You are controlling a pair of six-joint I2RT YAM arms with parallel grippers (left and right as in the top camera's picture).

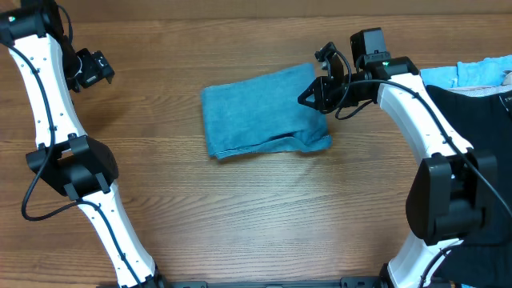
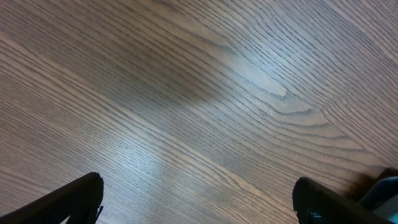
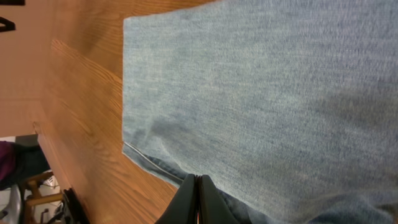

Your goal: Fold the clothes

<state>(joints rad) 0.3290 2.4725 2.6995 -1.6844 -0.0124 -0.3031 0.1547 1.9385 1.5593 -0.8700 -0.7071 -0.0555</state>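
A wooden table (image 1: pixel 280 208) with a folded blue cloth lying flat near its middle. The right gripper (image 1: pixel 305 99) sits at the cloth's right edge, its jaws pressed fully together; from the wrist camera its fingertips (image 3: pixel 198 183) meet over the fabric (image 3: pixel 280 93) just beside a stitched seam, though whether they pinch any cloth I cannot tell. The left gripper (image 1: pixel 100 69) hangs well away from the cloth, jaws spread wide over bare wood, holding nothing.
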